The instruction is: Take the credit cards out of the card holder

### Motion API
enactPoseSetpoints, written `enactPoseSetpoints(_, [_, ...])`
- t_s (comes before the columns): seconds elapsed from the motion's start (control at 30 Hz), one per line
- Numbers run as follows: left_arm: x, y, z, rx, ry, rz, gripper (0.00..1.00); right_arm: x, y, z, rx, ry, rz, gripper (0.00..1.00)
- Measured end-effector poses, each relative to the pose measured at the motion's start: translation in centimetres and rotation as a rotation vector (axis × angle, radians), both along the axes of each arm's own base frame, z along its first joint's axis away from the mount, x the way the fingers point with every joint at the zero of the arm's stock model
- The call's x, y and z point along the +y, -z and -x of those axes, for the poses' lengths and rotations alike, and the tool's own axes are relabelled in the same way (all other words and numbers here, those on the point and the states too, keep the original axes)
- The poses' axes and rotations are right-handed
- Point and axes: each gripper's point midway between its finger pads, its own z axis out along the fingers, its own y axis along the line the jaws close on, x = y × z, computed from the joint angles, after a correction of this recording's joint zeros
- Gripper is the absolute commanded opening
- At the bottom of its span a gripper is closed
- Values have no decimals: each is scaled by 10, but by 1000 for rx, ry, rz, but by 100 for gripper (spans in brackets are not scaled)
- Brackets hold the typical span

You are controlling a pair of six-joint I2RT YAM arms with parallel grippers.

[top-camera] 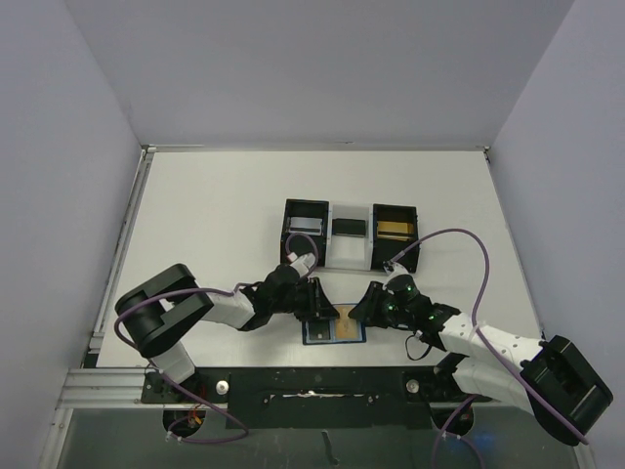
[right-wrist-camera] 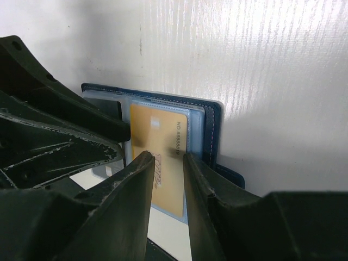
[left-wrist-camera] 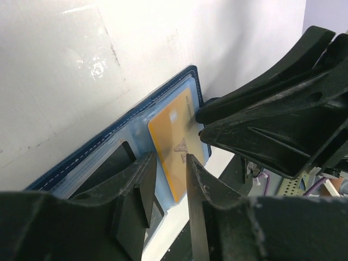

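Card holder (left-wrist-camera: 133, 136) open, gold card (left-wrist-camera: 171, 141) inside

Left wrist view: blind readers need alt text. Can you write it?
A flat gold card sits in an open dark blue wallet on a white table. The black left gripper hovers, jaws parted, over its near edge; the right gripper points in from the right.

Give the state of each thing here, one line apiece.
card holder, open flat on the table.
gold card, lying flat in the open holder.
left gripper, jaws slightly apart over the gold card.
right gripper, jaws slightly apart over the gold card.
black boxes, upright, open-topped.
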Motion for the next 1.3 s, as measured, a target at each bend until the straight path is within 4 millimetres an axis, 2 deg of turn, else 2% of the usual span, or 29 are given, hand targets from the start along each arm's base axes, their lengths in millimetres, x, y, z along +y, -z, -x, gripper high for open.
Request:
enactPoseSetpoints(0.23, [-4,5,5,17,9,3,27,2,0,1,2,0,-17,31])
enactPoseSetpoints(0.43, [-4,8,5,19,7,-1,0,4,0,1,-6,2,-25,31])
enactPoseSetpoints(1.3, [9,5,6,13,25,-18,0,4,1,3,0,-1,-2,30])
